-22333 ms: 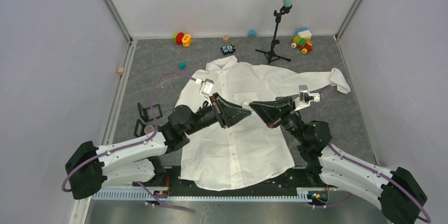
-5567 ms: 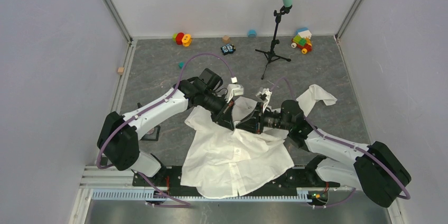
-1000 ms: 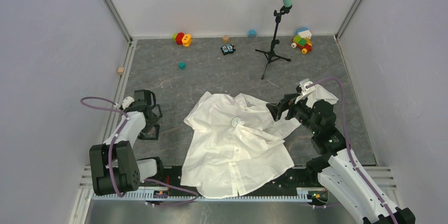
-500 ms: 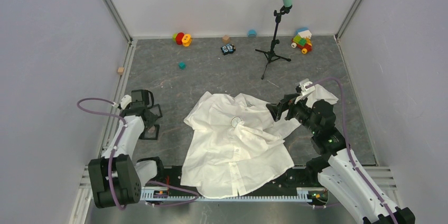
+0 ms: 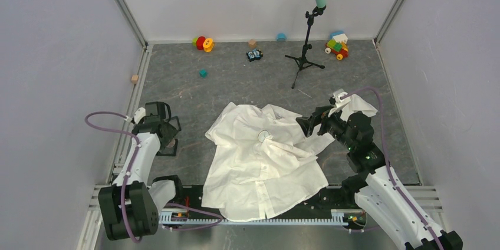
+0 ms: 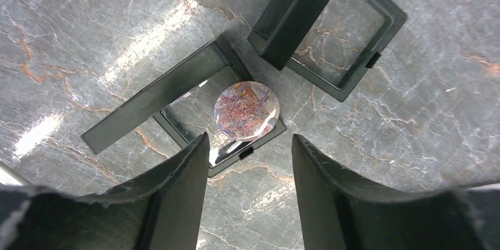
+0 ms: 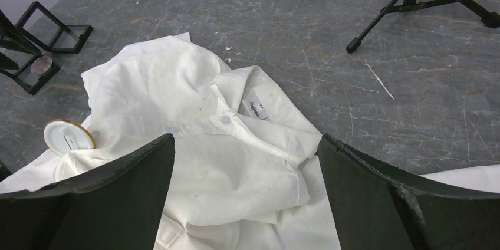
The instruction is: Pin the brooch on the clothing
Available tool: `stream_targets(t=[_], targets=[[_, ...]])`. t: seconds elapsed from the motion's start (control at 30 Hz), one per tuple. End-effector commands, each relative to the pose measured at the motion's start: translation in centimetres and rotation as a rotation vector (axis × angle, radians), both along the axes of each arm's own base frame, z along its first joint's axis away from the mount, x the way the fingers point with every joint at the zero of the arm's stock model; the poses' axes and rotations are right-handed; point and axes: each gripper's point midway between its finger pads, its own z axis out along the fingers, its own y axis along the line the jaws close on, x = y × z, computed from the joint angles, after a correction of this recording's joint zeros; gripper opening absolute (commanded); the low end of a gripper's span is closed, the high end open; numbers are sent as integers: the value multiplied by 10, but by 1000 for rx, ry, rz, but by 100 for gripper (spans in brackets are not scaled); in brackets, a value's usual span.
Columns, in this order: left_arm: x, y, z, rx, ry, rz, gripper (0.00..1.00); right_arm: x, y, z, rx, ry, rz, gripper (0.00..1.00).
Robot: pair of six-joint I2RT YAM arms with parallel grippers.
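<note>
The left gripper (image 6: pixel 249 144) had left the shirt (image 5: pixel 265 167) and swung out to the black display frames (image 6: pixel 159 94) at the side, so a pick-up seemed to be starting, not the pinning itself. Its fingers stood part open, holding nothing. The brooch (image 6: pixel 246 110), a round, glossy, red-brown marbled disc, lay on a frame just ahead of the tips, centred between them. The right gripper (image 7: pixel 246 139) gaped wide above the crumpled collar, a gold-rimmed white disc (image 7: pixel 69 136) just outside one finger.

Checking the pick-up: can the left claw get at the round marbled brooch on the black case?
Probably yes: the left claw hangs open over the brooch, nothing between them, and the black case has its raised lid off to one side.
</note>
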Motion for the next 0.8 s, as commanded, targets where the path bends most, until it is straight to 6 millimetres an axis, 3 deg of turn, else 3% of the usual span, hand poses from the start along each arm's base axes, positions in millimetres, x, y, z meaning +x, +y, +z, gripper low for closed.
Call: stream_targets(t=[0.0,0.2,0.77], targets=[[15,2,1,6,3,-37,61,0,4,7,24,-28,17,96],[22,12,-4,51,37,-37,70,0,5,8,21,-29,18,96],[28,15,-20,57,93,-52,64,1,4,4,13,-26,14,97]])
